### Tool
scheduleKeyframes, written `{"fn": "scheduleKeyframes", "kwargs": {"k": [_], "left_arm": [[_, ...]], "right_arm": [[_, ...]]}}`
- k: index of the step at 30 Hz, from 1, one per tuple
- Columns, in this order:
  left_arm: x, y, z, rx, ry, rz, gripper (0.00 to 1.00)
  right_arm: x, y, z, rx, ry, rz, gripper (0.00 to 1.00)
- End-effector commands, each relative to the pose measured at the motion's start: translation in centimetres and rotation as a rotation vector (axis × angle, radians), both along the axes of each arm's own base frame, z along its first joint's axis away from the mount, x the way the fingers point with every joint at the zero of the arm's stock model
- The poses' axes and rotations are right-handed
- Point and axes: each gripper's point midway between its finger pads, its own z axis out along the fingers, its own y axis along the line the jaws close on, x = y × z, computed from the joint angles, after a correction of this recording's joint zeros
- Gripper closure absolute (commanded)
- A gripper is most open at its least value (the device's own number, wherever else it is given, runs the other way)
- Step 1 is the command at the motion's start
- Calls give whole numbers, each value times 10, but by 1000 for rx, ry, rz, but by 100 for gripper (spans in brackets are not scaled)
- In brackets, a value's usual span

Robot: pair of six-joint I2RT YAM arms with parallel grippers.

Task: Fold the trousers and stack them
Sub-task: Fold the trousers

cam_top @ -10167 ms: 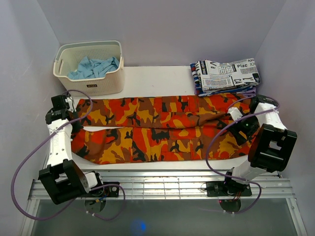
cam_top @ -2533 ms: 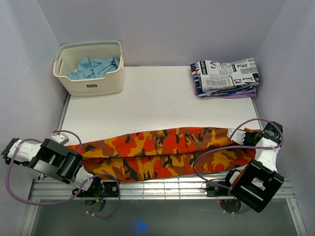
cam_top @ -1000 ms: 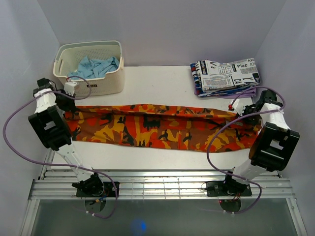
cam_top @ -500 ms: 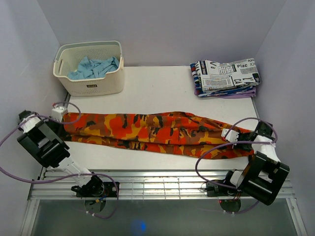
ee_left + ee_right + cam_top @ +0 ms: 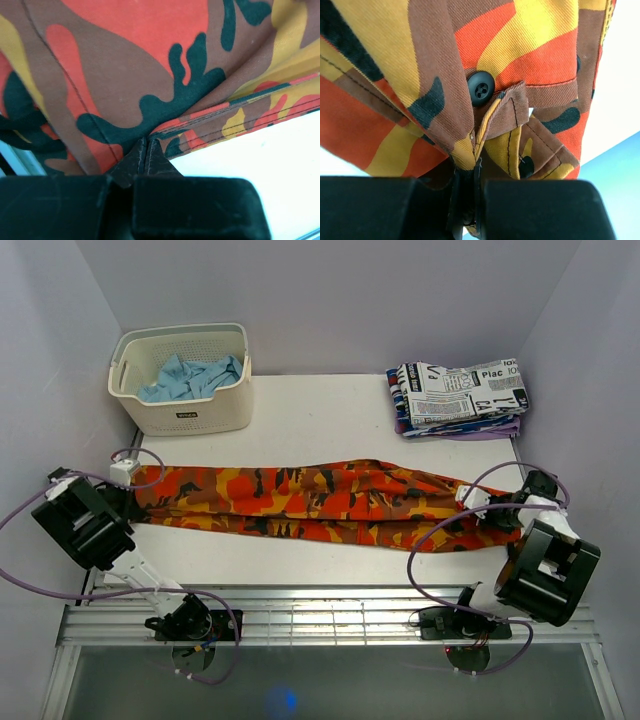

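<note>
One table [image 5: 330, 420], and what is counted on it
One pair of trousers [image 5: 320, 502] is counted across the middle. One basket [image 5: 180, 418] is counted at the far left corner, with one light blue cloth [image 5: 190, 377] in it. One pile of folded garments [image 5: 460, 395] is counted at the far right corner, its pieces not countable. Two arms are counted at the near edge, the left arm [image 5: 85, 525] and the right arm [image 5: 548, 560].

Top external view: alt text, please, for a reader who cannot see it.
Camouflage trousers, folded lengthwise into a long band, stretch across the table, pinched at one end by the left tool and at the other by the right tool. Behind sit a basket with blue cloth and a folded newsprint garment.
</note>
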Motion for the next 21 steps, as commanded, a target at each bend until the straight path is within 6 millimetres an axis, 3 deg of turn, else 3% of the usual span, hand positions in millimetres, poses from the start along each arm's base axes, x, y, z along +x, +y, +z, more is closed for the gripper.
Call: {"fn": "scheduleKeyframes", "kwargs": {"k": [1, 4, 7, 10, 14, 16, 17, 19, 20, 21], "left_arm": [[40, 108, 64, 352, -148, 95, 100], [44, 120, 92, 395, -202, 83, 100], [37, 130, 97, 427, -207, 74, 100], [30, 130, 80, 410, -173, 75, 100], [17, 116, 45, 369, -115, 47, 100], [9, 110, 30, 354, -72, 48, 100], [7, 109, 27, 345, -62, 53, 92], [5, 99, 30, 311, -71, 31, 79], [6, 95, 35, 301, -91, 21, 72], [7, 91, 53, 313, -134, 8, 57]], "right_arm": [[6, -55, 39, -185, -32, -131, 92], [2, -57, 53, -206, -81, -105, 92], [-14, -59, 52, -231, -89, -74, 92], [-25, -52, 44, -261, -95, -15, 92], [-51, -36, 4, -306, -61, 67, 92], [-56, -34, -2, -338, -62, 103, 92], [-60, -29, -10, -331, -56, 114, 88], [-59, -29, -9, -342, -64, 124, 66], [-58, -29, -8, -338, -67, 121, 54], [-54, -30, 0, -328, -73, 116, 34]]}}
